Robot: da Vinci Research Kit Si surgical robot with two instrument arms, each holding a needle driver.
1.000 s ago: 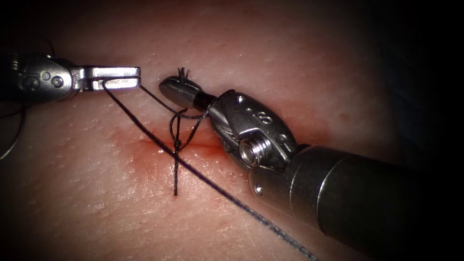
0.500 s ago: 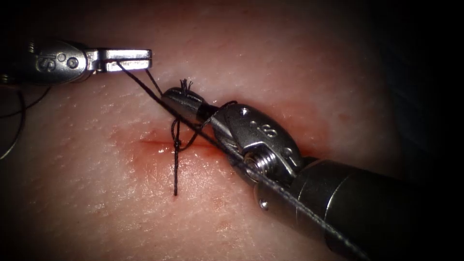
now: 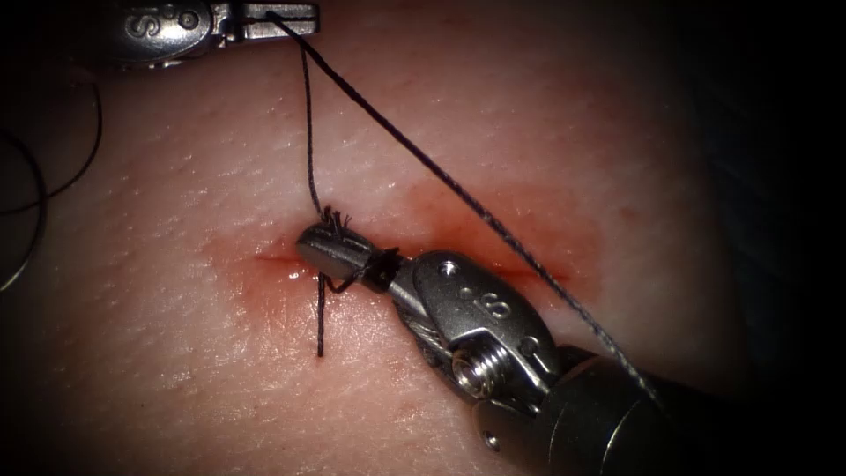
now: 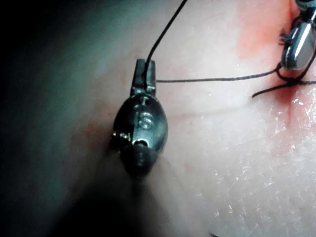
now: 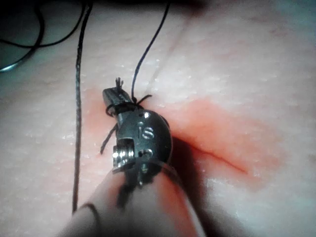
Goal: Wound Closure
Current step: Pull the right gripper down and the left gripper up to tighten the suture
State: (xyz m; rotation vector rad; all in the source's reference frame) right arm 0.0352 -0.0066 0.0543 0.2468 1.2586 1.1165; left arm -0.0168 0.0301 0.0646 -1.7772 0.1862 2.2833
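The cut (image 3: pixel 273 259) runs across the tissue (image 3: pixel 176 353) in a patch of red fluid. My right tool (image 3: pixel 317 249) lies over the cut, shut on a short frayed thread end (image 3: pixel 335 217), with thread looped around its jaws. A knot (image 3: pixel 322 280) sits at the cut, with a tail (image 3: pixel 320 326) hanging below. My left tool (image 3: pixel 304 16) is shut on the thread (image 3: pixel 308 132); a long strand (image 3: pixel 458 194) runs off to the right. The left wrist view shows the left tool (image 4: pixel 145 74) holding thread that leads to the knot (image 4: pixel 291 81). The right wrist view shows the right tool (image 5: pixel 114 98). Neither tool holds a needle.
Thin dark thread loops (image 3: pixel 40 203) lie on the tissue at the far left, and a grey arc (image 3: pixel 18 275) beside them could be needle or thread. The right tool's thick shaft (image 3: pixel 617 423) covers the tissue at the lower right.
The left tool rose and moved right, drawing the thread taut. The long strand swung over the right tool to its far side. The right tool sank to the cut and the loop closed around its jaws.
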